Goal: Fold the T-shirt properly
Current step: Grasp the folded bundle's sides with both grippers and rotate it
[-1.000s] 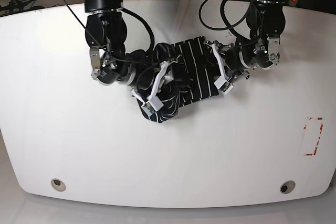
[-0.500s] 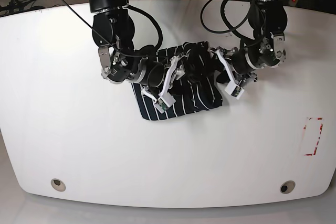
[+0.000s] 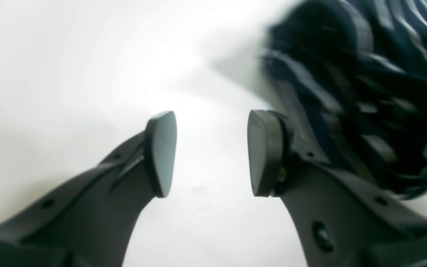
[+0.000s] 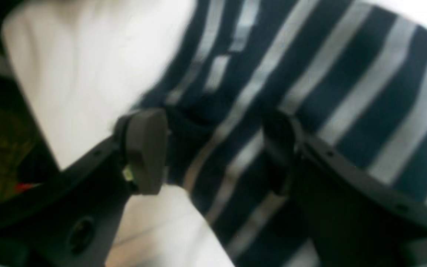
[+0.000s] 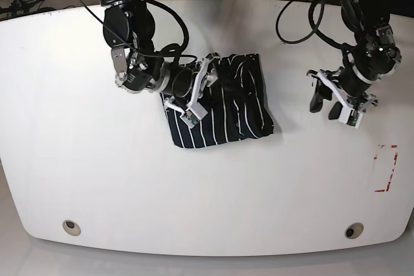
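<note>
The T-shirt, dark with thin white stripes, lies as a folded, roughly square bundle on the white table, a little behind the middle. My right gripper hovers over its middle. In the right wrist view the right gripper is open, with the striped T-shirt lying beyond and between the two pads. My left gripper stands well to the right of the shirt, apart from it. The left wrist view shows the left gripper open and empty over bare table, the T-shirt blurred at upper right.
A red-outlined rectangle is marked near the table's right edge. Two round holes sit near the front edge. Black cables loop behind the arms at the back of the table.
My left gripper has let go and drawn away to the right of the shirt. The lifted fold has dropped and the shirt lies flatter. My right gripper stays over its middle.
</note>
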Action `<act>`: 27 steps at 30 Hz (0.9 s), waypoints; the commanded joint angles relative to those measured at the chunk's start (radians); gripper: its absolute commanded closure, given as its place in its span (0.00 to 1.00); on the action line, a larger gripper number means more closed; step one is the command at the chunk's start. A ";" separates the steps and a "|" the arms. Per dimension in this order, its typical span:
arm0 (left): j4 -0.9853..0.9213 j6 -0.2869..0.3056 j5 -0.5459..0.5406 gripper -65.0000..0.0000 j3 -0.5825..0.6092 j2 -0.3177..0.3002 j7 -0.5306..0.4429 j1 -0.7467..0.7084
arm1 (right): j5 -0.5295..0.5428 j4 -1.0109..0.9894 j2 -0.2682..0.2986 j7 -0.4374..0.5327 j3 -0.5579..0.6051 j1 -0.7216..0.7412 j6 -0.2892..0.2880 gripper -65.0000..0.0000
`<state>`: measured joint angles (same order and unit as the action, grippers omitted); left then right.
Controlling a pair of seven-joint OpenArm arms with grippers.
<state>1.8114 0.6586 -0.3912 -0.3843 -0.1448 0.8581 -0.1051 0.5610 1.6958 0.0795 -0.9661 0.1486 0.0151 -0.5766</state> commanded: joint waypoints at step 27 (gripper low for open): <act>0.067 -0.006 -0.007 0.57 0.416 -0.040 -0.030 0.078 | 0.032 0.003 0.145 0.164 -0.051 0.055 -0.007 0.40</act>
<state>1.8606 0.6548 -0.3813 0.0116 -0.2054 0.8513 -0.0422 0.5789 1.7069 0.2146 -0.8234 0.1173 0.0261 -0.5804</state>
